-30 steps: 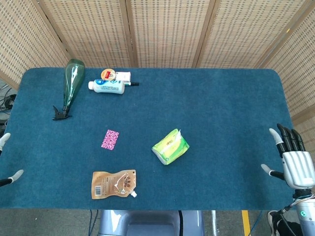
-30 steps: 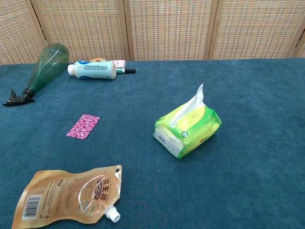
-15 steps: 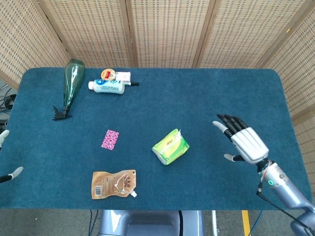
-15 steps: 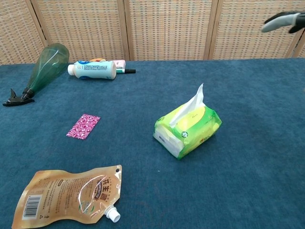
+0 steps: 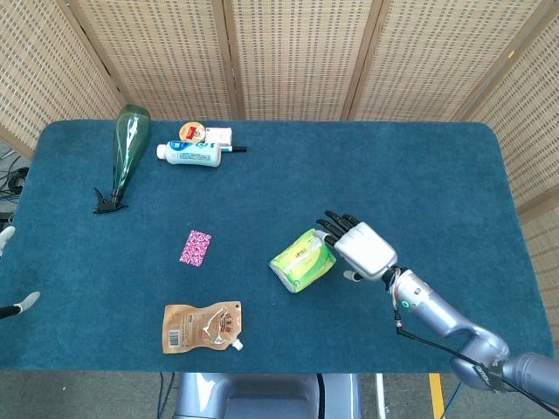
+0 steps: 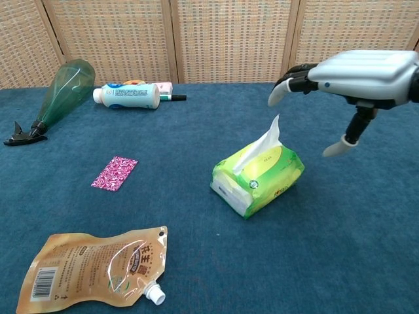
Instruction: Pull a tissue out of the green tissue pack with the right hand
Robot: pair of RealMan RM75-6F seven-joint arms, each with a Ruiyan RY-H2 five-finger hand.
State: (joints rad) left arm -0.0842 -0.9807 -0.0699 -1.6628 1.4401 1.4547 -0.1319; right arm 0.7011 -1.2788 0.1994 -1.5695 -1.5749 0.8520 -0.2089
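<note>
The green tissue pack [image 5: 301, 261] [image 6: 260, 173] lies near the middle of the blue table, a white tissue [image 6: 270, 136] sticking up from its top slot. My right hand [image 5: 358, 248] [image 6: 353, 77] hovers palm-down just right of and above the pack, fingers spread toward the tissue, holding nothing. Its fingertips [image 6: 280, 91] are above the tissue tip without touching it. Of my left hand, only pale fingertips [image 5: 7, 240] show at the left edge of the head view, apart and holding nothing.
A tan spouted pouch [image 5: 203, 326] lies at the front left. A pink patterned packet [image 5: 195, 247] sits left of the pack. At the back left lie a green spray bottle [image 5: 127, 150], a white bottle [image 5: 192, 154] and a small round tin [image 5: 192, 133].
My right hand has swept in from the table's right edge to just beside and above the tissue pack. The pack and the other objects have not moved.
</note>
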